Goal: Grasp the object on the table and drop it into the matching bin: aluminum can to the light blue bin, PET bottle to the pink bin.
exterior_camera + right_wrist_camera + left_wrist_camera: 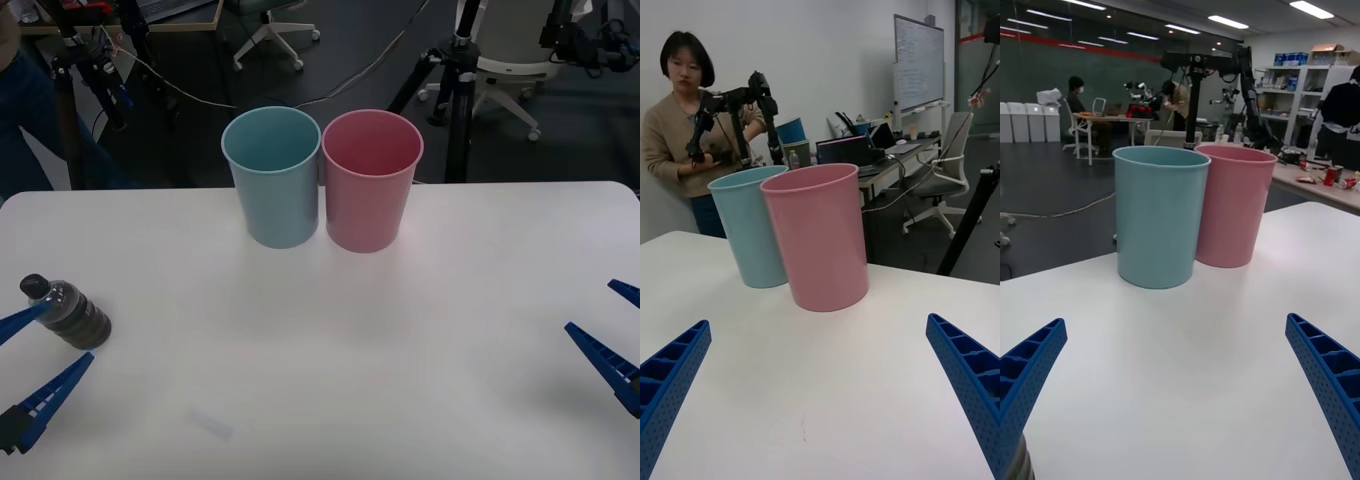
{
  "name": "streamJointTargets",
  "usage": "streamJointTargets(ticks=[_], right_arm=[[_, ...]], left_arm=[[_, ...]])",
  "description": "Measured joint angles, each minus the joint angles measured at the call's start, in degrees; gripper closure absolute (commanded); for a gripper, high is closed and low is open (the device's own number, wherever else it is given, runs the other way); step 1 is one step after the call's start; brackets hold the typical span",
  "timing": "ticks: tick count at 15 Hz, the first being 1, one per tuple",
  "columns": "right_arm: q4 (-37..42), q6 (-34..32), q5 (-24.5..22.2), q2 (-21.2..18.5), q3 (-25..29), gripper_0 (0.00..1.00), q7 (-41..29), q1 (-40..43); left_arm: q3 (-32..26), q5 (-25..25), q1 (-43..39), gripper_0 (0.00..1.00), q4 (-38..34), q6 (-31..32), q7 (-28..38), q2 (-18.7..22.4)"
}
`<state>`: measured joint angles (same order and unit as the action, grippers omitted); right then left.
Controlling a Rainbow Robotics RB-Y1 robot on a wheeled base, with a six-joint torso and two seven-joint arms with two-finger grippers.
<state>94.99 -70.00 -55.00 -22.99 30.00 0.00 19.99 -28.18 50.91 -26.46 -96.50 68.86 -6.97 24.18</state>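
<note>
A left gripper (28,362) finger partly hides the PET bottle (68,312) neck

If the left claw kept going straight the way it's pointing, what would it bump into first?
Probably the blue bin. The open left claw faces it across bare table, with the pink bin just beside. The bottle lies by one finger, not ahead.

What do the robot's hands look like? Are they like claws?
A bit like claws. Each hand has two long, flat fingers made of bright blue plastic that taper to a point. The left gripper and the right gripper look the same. Up close, the fingers have rows of small square pockets along the edge and tiny dots covering the flat sides.
</note>
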Motion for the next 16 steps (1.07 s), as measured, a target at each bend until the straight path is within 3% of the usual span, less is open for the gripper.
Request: streamJointTargets(ticks=[7,16], right_arm=[[0.0,0.0,0.0,0.0,0.0,0.00,0.0,0.0],[0.0,0.0,0.0,0.0,0.0,0.00,0.0,0.0]], left_arm=[[1.1,-4.1,-4.9,0.00,2.2,-0.7,-4.3,0.3],[3.9,-12.4,-3.8,0.00,18.6,-1.3,-19.0,2.4]])
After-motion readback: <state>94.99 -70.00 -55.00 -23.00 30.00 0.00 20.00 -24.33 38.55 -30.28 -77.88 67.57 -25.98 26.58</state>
